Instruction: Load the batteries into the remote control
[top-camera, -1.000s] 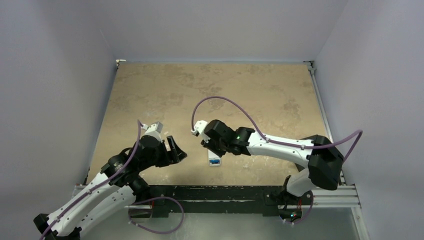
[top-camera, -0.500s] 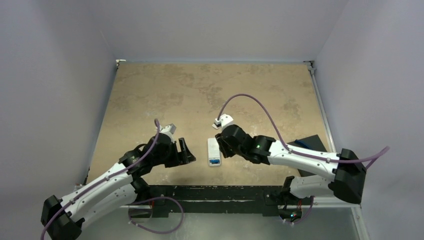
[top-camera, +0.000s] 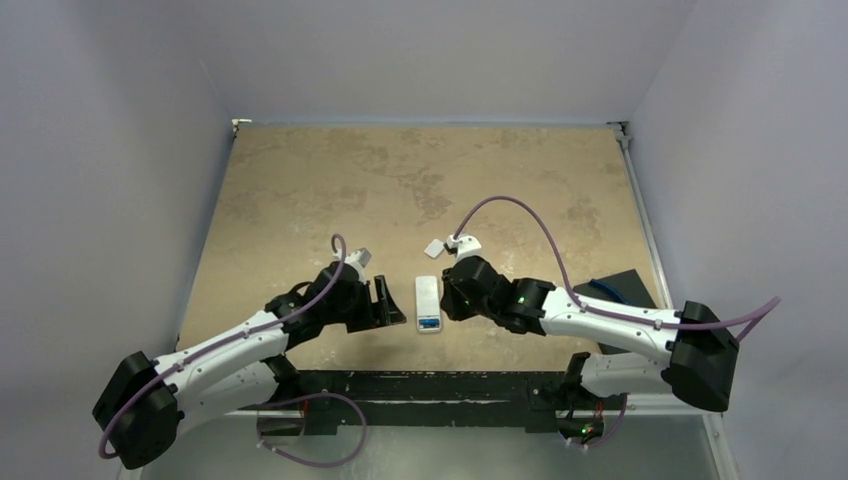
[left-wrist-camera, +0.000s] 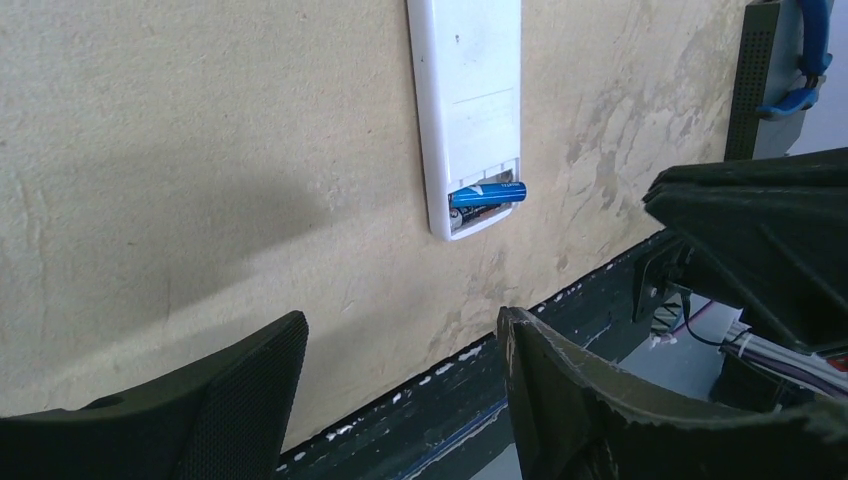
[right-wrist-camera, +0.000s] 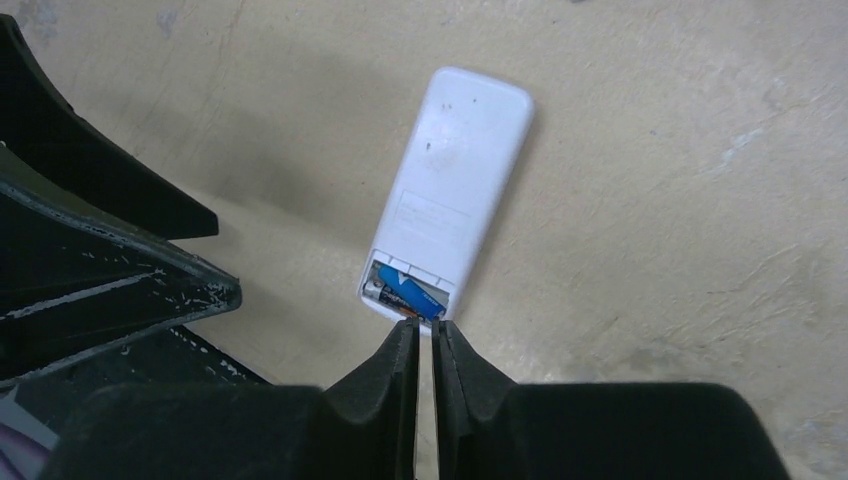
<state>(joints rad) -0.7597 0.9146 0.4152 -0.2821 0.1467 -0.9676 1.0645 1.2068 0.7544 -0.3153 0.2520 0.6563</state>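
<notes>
As viewed from above, the remote control (top-camera: 428, 303) was flanked by both arms near the tabletop's (top-camera: 350, 180) near edge. By the left wrist, left jaws were shown spread, a blue battery (left-wrist-camera: 487, 193) lodged in its end; by the right, right jaws closed, empty.

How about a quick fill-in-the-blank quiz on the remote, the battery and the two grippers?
The remote control lies with its plain white ____ facing up.
The battery visible inside it is ____.
The left gripper stands wide open; the right gripper is nearly ____.
Missing words: back; blue; shut.
</notes>
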